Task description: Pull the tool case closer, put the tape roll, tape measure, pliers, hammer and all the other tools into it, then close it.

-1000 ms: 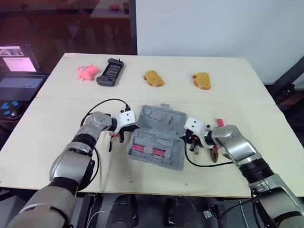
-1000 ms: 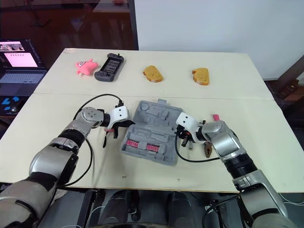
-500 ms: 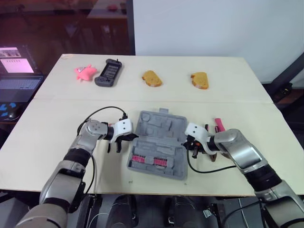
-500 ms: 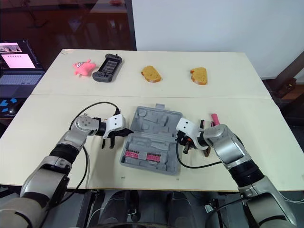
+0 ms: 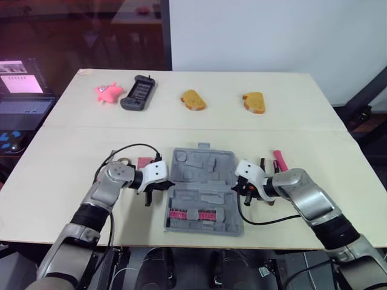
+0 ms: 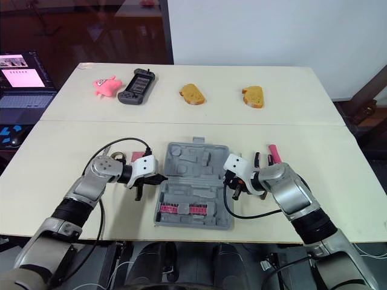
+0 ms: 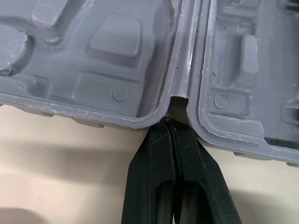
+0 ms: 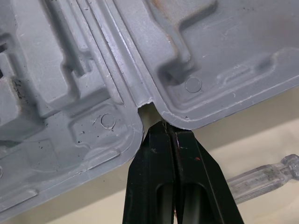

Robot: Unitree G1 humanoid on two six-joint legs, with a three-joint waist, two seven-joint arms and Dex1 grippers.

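Note:
The grey tool case (image 5: 202, 181) lies open and flat near the table's front edge, with a pink strip of bits (image 5: 192, 214) in its near half. My left gripper (image 5: 158, 188) is shut, its tips (image 7: 171, 126) pressed into the hinge notch on the case's left side. My right gripper (image 5: 245, 187) is also shut, its tips (image 8: 164, 126) in the hinge notch on the right side. A tape roll (image 5: 123, 161) and a pink flat tool (image 5: 144, 163) lie left of the case. A pink-handled tool (image 5: 279, 161) lies right of it, and a clear screwdriver handle (image 8: 261, 177) lies by the right gripper.
Along the far side of the table sit a pink toy (image 5: 107, 92), a black handheld device (image 5: 138, 93) and two bread pieces (image 5: 193, 99) (image 5: 255, 103). A laptop (image 5: 21, 90) stands off the table's left edge.
The case has slid toward the front edge and turned square to it. Both grippers came nearer with it, staying at its hinge ends.

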